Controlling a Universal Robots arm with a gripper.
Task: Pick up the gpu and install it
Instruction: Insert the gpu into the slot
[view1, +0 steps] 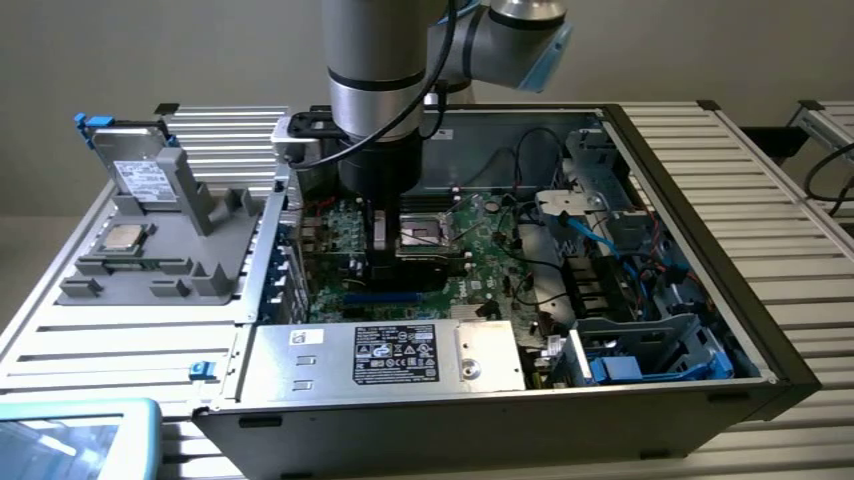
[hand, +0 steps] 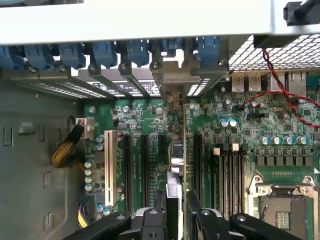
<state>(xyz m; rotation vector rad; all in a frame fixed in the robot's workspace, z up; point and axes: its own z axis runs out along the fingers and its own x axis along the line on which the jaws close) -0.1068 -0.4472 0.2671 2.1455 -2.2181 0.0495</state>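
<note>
1. The gpu (hand: 176, 170), a thin green circuit card, appeared edge-on in the wrist view. It showed a narrow green board edge with a dark cooler and a silvery part on one face.
2. Its silvery metal end bracket (hand: 171, 79) lay against the rear wall of the case, under a row of blue plastic retention clips (hand: 105, 52).
3. The card stood upright on its long edge over the green motherboard (hand: 250, 125), between long black expansion slots (hand: 129, 170). I could not tell whether it was fully seated in a slot.
4. The black two-fingered gripper (hand: 175, 222) was clamped on the gpu, with one finger pressed to each face at the end away from the bracket.
5. A white slot (hand: 107, 165) sat beyond the black ones, near a yellow braided cable (hand: 67, 150). A silver processor socket (hand: 282, 210) sat on the card's other side, and red and black twisted wires (hand: 270, 75) ran above it.
6. In the exterior view the silver-grey robot arm (view1: 380, 90) reached straight down into the open grey computer case (view1: 694, 170). A grey power supply box with a label (view1: 400, 355) filled the case's near edge.
7. The case lay on a slatted aluminium table (view1: 761, 200). On the exterior view's left stood a grey moulded fixture (view1: 200, 225) holding a small square silver processor chip (view1: 127, 237).
8. A blue-rimmed screen (view1: 67, 430) showed at the lower corner on that side, and a plain beige wall (view1: 160, 50) stood behind.
</note>
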